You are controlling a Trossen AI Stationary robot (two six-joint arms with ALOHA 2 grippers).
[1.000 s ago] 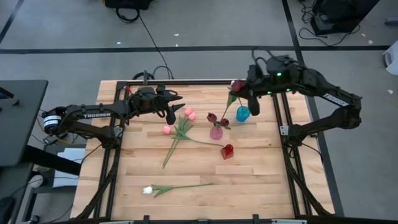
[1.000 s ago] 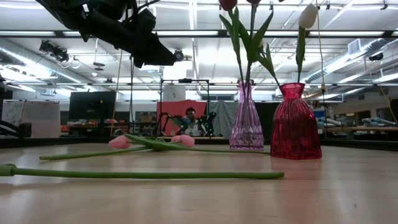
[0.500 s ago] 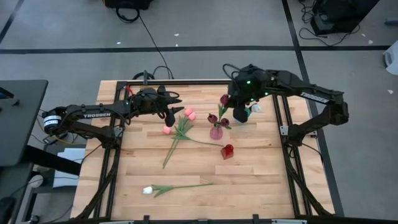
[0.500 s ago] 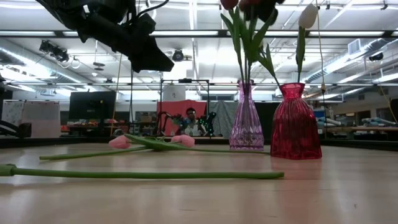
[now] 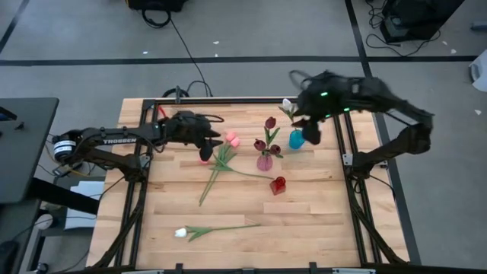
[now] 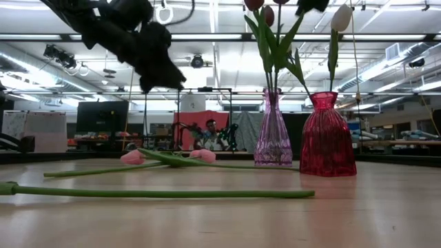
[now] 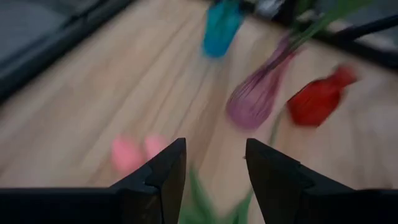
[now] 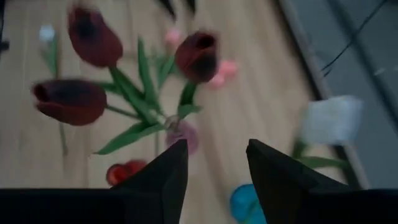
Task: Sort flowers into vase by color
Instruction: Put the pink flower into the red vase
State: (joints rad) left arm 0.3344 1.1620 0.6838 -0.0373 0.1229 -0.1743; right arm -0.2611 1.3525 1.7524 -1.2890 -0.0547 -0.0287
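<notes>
The left wrist view is smeared, so the pink tulips (image 7: 134, 152) under the left gripper (image 7: 211, 163) show only as soft blobs, and in the low view the flower heads above the purple vase (image 6: 273, 138) and the red vase (image 6: 328, 138) are partly cut off at the frame's top. The right gripper (image 5: 310, 125) hangs above the blue vase (image 5: 297, 139) near the table's (image 5: 319, 221) far right edge, fingers parted and empty. The left gripper, fingers spread and empty, hovers over the pink tulips lying on the wood. Three maroon tulips (image 8: 93, 43) stand in the purple vase, a white tulip (image 5: 288, 106) leans from the blue vase, and another white one (image 5: 181, 233) lies near the front. Half a second ago the right gripper was over the purple vase with a maroon tulip; it has since let go and pulled back, while the left gripper has dipped toward the pink tulips
</notes>
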